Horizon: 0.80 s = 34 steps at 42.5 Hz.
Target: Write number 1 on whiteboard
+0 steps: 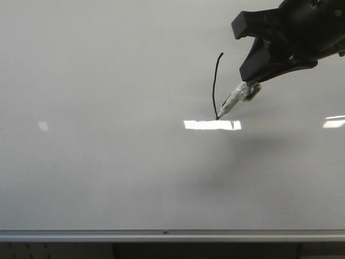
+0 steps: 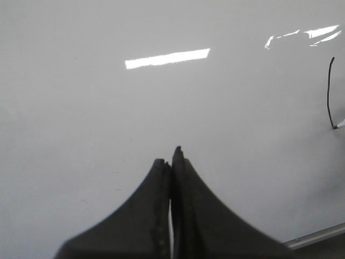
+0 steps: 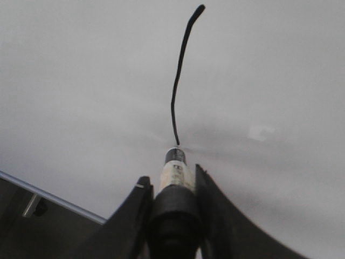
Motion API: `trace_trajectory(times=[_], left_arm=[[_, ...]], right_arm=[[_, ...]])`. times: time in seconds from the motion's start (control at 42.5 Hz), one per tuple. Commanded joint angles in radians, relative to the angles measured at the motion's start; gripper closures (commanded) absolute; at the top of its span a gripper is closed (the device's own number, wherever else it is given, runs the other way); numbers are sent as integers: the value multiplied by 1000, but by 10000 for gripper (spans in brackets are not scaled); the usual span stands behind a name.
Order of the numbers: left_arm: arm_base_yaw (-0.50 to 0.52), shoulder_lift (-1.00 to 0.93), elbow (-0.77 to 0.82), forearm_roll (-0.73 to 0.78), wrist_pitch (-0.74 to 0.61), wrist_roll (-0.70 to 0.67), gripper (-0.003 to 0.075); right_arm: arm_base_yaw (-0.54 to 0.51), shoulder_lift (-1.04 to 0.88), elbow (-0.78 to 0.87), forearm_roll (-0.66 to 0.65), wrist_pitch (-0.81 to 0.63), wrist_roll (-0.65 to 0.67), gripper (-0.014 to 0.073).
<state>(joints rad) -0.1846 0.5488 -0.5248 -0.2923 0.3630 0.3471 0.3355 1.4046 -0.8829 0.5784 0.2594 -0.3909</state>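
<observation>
The whiteboard (image 1: 108,162) fills the front view, glossy pale grey with a silver edge rail. A thin black curved stroke, the number 1 (image 1: 214,86), runs down its right part. It also shows in the right wrist view (image 3: 179,75) and the left wrist view (image 2: 328,94). My right gripper (image 1: 249,89) is shut on a white marker (image 1: 233,101) with a black tip. The marker tip touches the board at the stroke's lower end. In the right wrist view the marker (image 3: 175,172) sits between the fingers of the right gripper (image 3: 172,181). My left gripper (image 2: 170,159) is shut and empty above bare board.
Bright rectangular light reflections (image 1: 212,124) lie on the board just below the marker tip and at the right edge. The aluminium rail (image 1: 161,235) bounds the board at the near side, and also shows in the right wrist view (image 3: 48,197).
</observation>
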Motion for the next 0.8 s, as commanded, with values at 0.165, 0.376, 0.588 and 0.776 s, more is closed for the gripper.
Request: trace_trajectory(times=[0.165, 0.376, 0.588, 0.776], left_arm=[[2, 3, -28, -12, -83, -10, 741], [-51, 7, -34, -22, -47, 80, 603], [-227, 55, -60, -35, 2, 95, 73], [-470, 192, -182, -37, 100, 97, 49]], right_arm=[[-7, -264, -162, -62, 365, -11, 680], [-7, -269, -318, -95, 700, -12, 680], [-2, -267, -323, -13, 764, -140, 680], [-2, -267, -323, 213, 798, -343, 680]])
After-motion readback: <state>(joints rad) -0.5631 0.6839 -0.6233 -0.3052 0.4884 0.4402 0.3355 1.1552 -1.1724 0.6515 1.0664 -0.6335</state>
